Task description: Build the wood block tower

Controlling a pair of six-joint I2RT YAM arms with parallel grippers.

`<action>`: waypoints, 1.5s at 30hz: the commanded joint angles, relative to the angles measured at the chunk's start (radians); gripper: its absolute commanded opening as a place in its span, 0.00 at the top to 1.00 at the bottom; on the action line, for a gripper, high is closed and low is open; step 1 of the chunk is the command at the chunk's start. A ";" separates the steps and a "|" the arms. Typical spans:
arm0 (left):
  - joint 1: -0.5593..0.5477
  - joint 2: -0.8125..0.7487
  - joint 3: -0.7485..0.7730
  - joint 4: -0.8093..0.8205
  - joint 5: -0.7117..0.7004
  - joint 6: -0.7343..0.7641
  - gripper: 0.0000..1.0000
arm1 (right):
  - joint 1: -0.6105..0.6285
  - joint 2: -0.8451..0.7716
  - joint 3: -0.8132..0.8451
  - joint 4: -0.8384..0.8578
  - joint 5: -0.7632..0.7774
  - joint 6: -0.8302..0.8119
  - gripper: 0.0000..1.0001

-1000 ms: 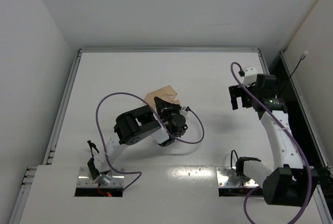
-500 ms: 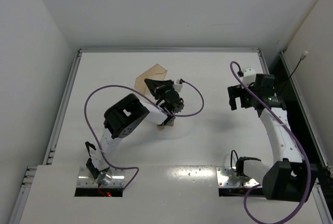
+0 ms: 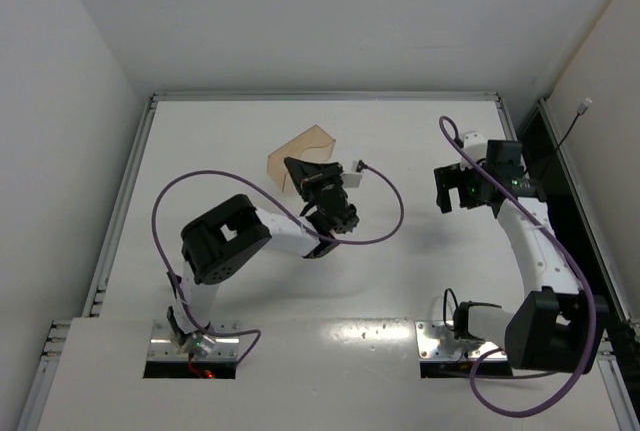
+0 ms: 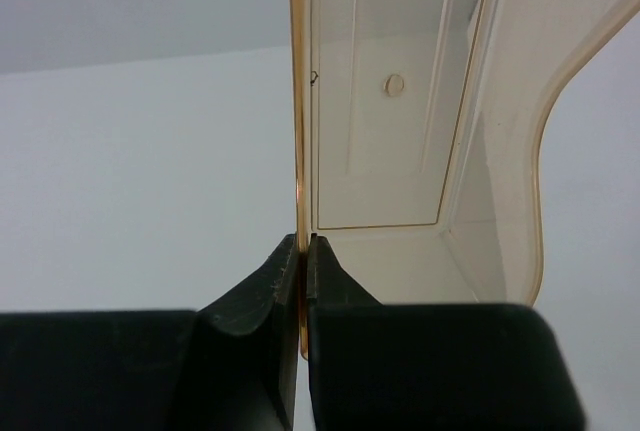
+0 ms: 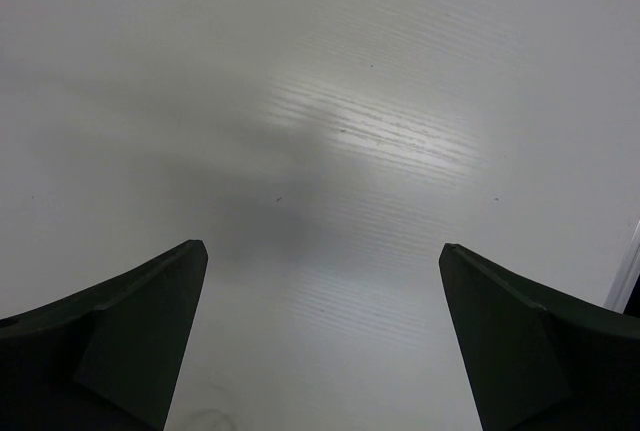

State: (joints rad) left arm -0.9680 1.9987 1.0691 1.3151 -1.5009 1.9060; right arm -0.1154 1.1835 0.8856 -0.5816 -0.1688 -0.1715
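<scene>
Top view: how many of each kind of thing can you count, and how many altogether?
Robot arms: 2, the left arm and the right arm
Purple cables: 2, the left cable and the right cable
Tan tray: 1
Wood blocks: 0 in view
Total: 5

Left end effector, tray farther back
</scene>
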 commanded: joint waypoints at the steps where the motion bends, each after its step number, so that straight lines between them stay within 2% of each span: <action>1: -0.092 -0.081 -0.036 0.547 -0.271 -0.038 1.00 | 0.005 0.016 0.058 0.012 -0.024 0.018 0.00; 5: -0.173 -0.092 -0.074 0.547 -0.271 -0.038 1.00 | 0.005 0.027 0.058 0.012 -0.024 0.018 0.00; 9: -0.163 -0.063 0.014 0.547 -0.271 -0.007 1.00 | 0.005 0.036 0.067 0.003 -0.024 0.018 0.00; 13: -0.176 -0.072 0.038 0.556 -0.271 0.013 1.00 | 0.005 0.045 0.067 0.003 -0.024 0.018 0.00; 19: -0.262 -0.152 0.042 0.556 -0.271 0.051 1.00 | 0.005 0.079 0.098 -0.006 -0.054 0.018 0.00; 24: -0.275 -0.231 0.095 0.556 -0.271 0.079 1.00 | 0.014 0.111 0.107 -0.015 -0.063 0.018 0.00; 26: -0.275 -0.253 0.132 0.556 -0.271 0.112 1.00 | 0.014 0.120 0.116 -0.024 -0.074 0.018 0.03; 30: -0.265 -0.287 0.285 0.556 -0.271 0.175 1.00 | 0.014 0.140 0.125 -0.024 -0.097 0.009 0.03; 34: -0.265 -0.287 0.481 0.556 -0.271 0.263 1.00 | 0.014 0.166 0.147 -0.044 -0.199 -0.013 0.00; 38: -0.313 -0.256 0.671 0.556 -0.271 0.399 1.00 | 0.014 0.205 0.156 -0.063 -0.265 -0.036 0.00; 41: -0.324 -0.203 0.840 0.556 -0.271 0.540 1.00 | 0.014 0.226 0.174 -0.063 -0.275 -0.046 0.00; 42: -0.324 -0.178 0.892 0.556 -0.271 0.647 1.00 | 0.014 0.237 0.174 -0.072 -0.275 -0.046 0.00; 45: -0.324 -0.077 1.100 0.556 -0.271 0.839 1.00 | 0.014 0.258 0.185 -0.072 -0.296 -0.046 0.00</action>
State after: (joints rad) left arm -1.2819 1.8587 2.0266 1.3266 -1.5261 1.9892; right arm -0.1070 1.4284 1.0187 -0.6575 -0.4034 -0.2020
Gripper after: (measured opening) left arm 0.010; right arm 0.994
